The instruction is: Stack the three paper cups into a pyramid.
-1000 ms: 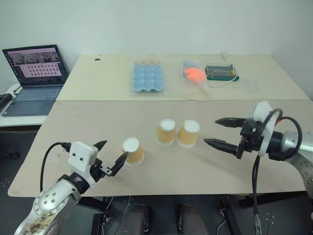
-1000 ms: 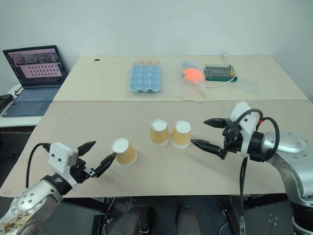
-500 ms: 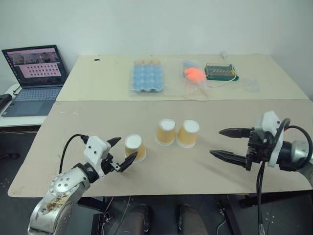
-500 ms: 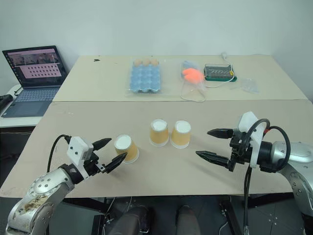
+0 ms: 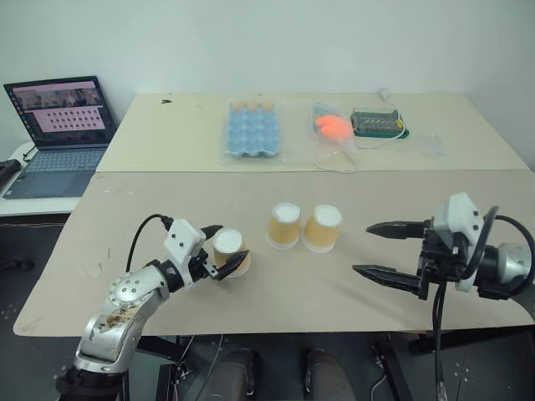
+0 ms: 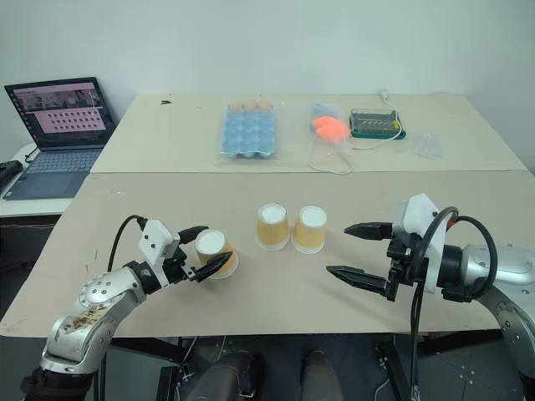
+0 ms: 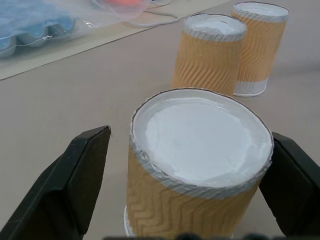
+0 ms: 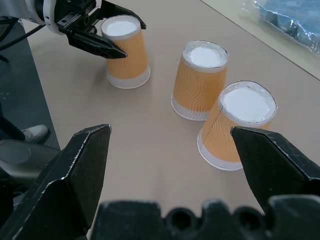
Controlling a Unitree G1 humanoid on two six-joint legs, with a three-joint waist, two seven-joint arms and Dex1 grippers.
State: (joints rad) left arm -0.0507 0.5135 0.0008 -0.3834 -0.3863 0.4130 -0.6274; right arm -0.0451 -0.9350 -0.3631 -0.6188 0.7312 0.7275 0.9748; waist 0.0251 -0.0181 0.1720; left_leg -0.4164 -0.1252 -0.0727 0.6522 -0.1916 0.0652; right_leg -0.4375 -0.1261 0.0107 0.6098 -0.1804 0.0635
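No pyramid yet: all three paper cups stand upside down on the counter. Two of them (image 5: 284,225) (image 5: 322,228) sit side by side mid-counter, touching or nearly so, a ready base. The third cup (image 5: 229,251) stands apart toward the near left edge, between the open jaws of the left gripper (image 5: 217,251), not yet clamped. The right gripper (image 5: 380,249) hovers open beside the pair. Left: grip, lift, set on top

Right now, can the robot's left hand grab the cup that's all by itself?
Probably yes. The left gripper is open, with one finger on each side of the lone cup, and nothing stands between them. The other two cups stand apart, toward the right gripper.
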